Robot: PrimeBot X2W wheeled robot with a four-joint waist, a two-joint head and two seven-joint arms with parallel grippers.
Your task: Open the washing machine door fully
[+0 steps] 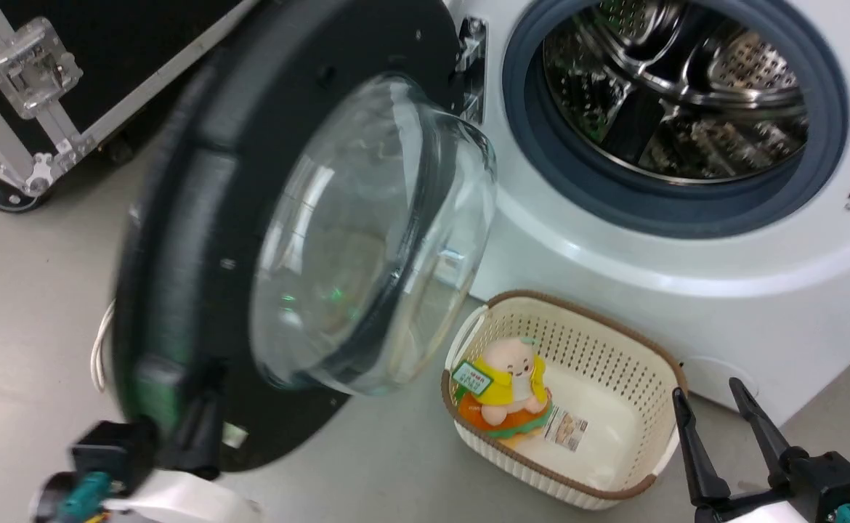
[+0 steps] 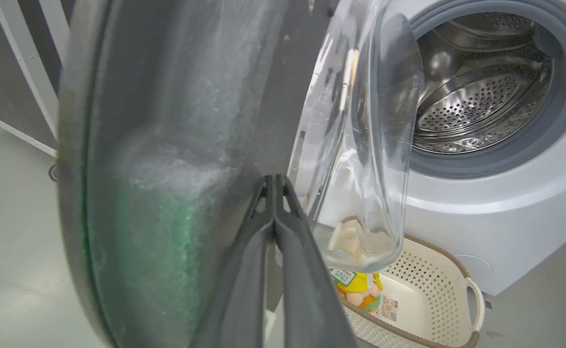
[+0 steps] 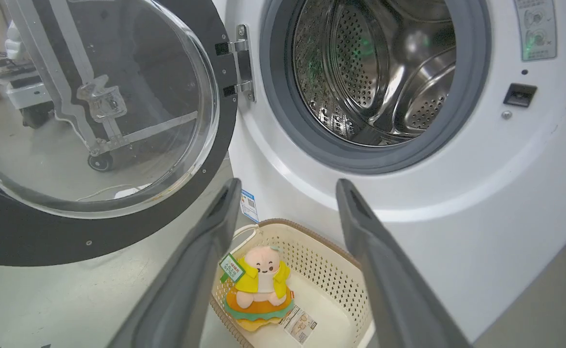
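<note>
Head view: the round glossy black, glass-bowled washing machine door (image 1: 178,240) stands swung out left of the big white front-loading washing machine (image 1: 614,269); a cream perforated plastic basket (image 1: 657,356) holds a yellow-jacketed plush doll (image 1: 508,385), tag unreadable. Left wrist view: the left gripper (image 2: 274,181) is closed, empty, against the door. Right wrist view: the right gripper (image 3: 289,182) gapes empty; the small blue label sticker (image 3: 249,205) is illegible.

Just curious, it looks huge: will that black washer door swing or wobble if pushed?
Probably swings rigidly: the washing machine door hangs on a metal hinge. Likely heavy, given its glass bowl. The left claw might slip on its smooth face.
</note>
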